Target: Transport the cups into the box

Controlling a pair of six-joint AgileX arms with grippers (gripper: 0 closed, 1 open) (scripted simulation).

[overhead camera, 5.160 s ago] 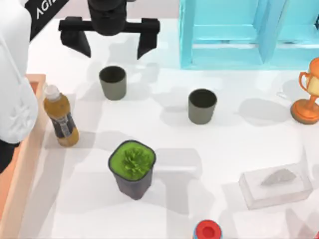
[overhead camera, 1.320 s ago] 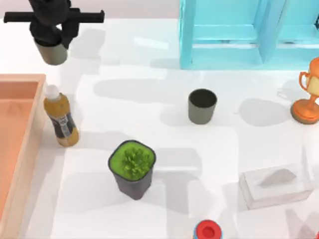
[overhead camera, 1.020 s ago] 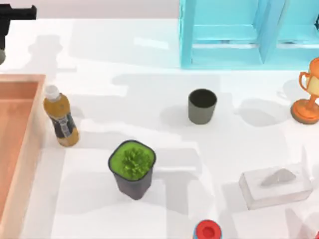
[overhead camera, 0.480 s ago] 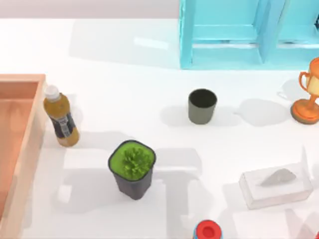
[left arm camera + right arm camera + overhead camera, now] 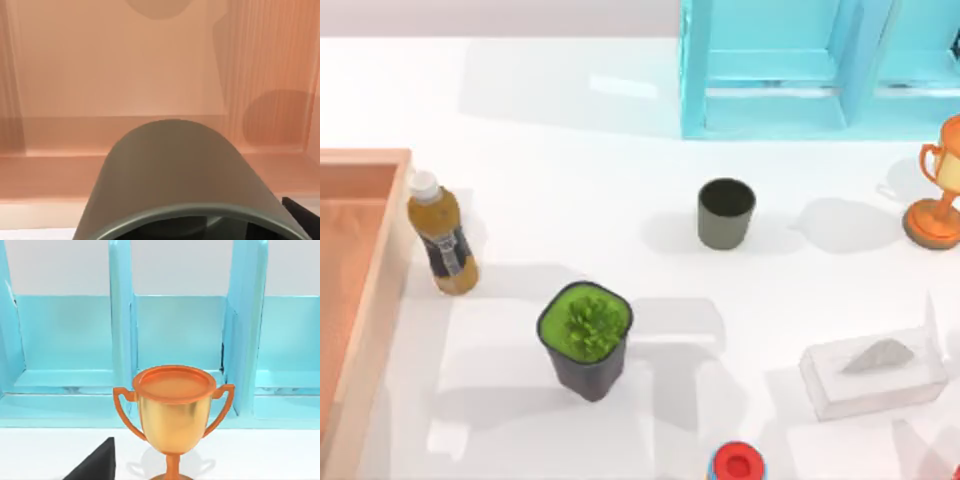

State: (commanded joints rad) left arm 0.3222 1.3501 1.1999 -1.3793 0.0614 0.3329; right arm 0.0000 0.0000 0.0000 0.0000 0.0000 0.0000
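One olive-grey cup [image 5: 725, 213] stands upright on the white table right of centre. A second cup [image 5: 175, 170] is held close in the left wrist view, hanging over the floor [image 5: 125, 65] of the orange-brown box. A dark finger [image 5: 302, 214] of my left gripper shows at that cup's side. In the top view the box's rim wall [image 5: 382, 260] lies along the table's left edge. My right arm stays parked at the far right, with one black fingertip [image 5: 95, 465] showing in front of a trophy.
An amber bottle [image 5: 442, 240] stands just right of the box wall. A square dark pot with a green plant [image 5: 585, 338] sits front of centre. A light-blue shelf frame [image 5: 810, 70], a gold trophy [image 5: 940, 185], a clear tissue box [image 5: 870, 375] and a red cap [image 5: 737, 463] occupy the right side.
My left gripper lifted the left cup off the table and carried it leftward out of the top view, over the box. The other cup has not moved.
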